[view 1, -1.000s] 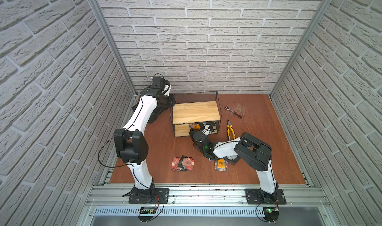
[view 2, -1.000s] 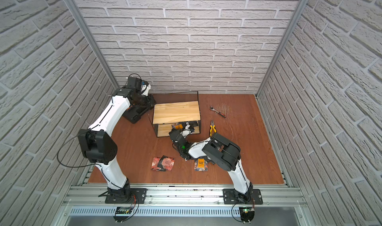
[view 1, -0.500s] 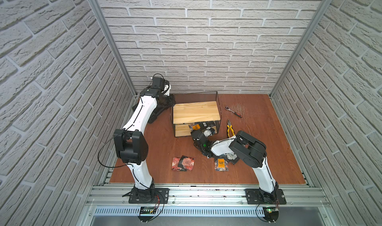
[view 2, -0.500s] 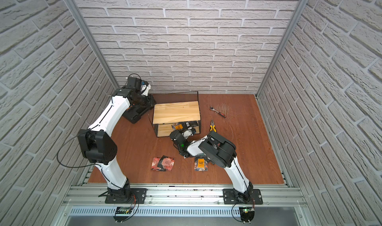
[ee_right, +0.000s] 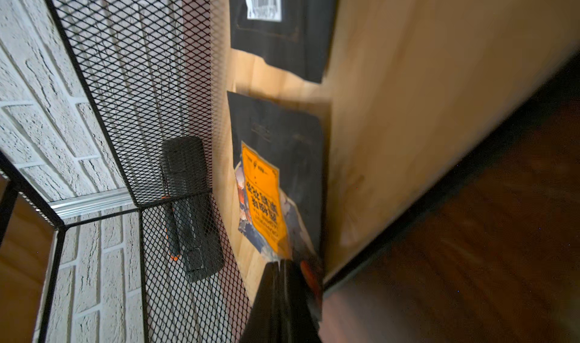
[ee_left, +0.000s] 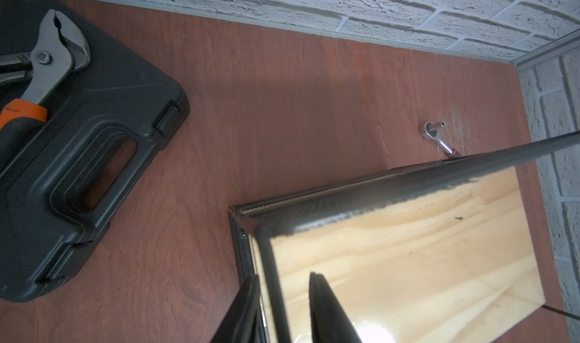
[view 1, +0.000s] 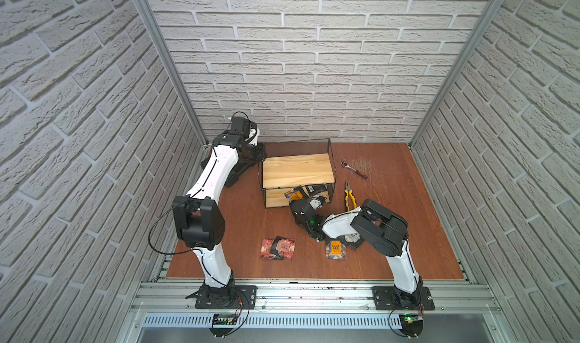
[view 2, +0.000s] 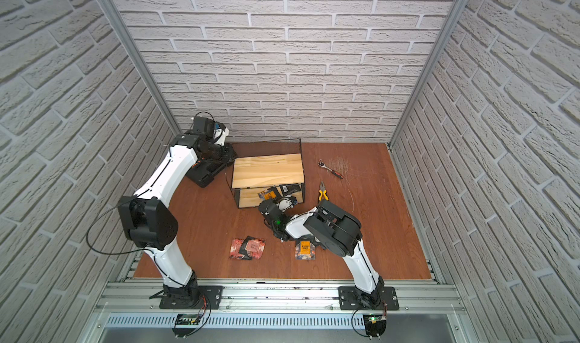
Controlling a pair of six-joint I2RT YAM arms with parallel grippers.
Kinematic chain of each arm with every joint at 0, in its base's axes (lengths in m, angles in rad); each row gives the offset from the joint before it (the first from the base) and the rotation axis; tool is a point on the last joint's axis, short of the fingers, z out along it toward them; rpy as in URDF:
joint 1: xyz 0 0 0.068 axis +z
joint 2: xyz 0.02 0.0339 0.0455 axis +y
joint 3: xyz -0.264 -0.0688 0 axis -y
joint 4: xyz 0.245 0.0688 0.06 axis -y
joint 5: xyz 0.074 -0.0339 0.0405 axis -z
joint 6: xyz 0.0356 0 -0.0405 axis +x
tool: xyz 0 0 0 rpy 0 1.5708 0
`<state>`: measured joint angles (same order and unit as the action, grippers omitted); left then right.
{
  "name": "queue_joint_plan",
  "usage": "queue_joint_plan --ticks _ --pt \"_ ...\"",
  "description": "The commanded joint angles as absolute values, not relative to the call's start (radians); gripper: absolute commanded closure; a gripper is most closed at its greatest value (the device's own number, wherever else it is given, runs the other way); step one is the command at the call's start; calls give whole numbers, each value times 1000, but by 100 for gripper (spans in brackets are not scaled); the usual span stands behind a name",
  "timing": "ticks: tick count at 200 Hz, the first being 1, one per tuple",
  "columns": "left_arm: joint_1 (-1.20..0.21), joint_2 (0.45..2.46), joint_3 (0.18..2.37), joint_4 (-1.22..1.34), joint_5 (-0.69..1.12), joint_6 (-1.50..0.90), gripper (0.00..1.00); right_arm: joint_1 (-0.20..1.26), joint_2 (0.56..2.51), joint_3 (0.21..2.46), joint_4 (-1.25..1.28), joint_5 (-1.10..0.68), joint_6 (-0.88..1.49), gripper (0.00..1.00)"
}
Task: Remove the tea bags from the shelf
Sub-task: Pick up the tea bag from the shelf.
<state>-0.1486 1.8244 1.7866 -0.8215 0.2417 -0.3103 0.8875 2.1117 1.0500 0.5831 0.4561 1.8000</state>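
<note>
The orange-labelled tea bag (ee_right: 266, 187) lies on the lower board of the shelf (ee_right: 392, 106), its near corner pinched in the right claw (ee_right: 278, 267). The left claw (ee_left: 284, 275) is clamped on the shelf's wire frame.

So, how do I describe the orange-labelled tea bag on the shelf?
Find the wooden shelf with black mesh sides; look at its lower board. The tea bag lies at the front edge. Its orange label separates it from the white-labelled black bag behind.
</note>
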Motion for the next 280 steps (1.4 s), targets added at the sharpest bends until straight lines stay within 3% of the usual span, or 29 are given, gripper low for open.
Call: queue_joint_plan --ticks 1,52,76,113,143,227,280 --pt "-115 1818 1750 -873 186 -284 69 896 2068 1029 537 440 1782 97" --pt "-114 1817 1747 -871 183 -282 68 897 1954 1027 531 432 1709 94" --pt "-115 1818 1747 -873 184 -283 68 898 1895 991 500 388 1721 82" --pt "-116 1817 1748 -870 188 -283 69 902 1822 905 429 314 1754 55" --pt "-115 1817 1748 -870 187 -283 69 905 1831 859 455 299 1762 45" --pt "-142 1810 1727 -864 168 -345 69 898 2064 975 580 308 1795 48" --pt "-152 1795 1715 -857 159 -373 70 882 2092 971 581 379 1832 61"
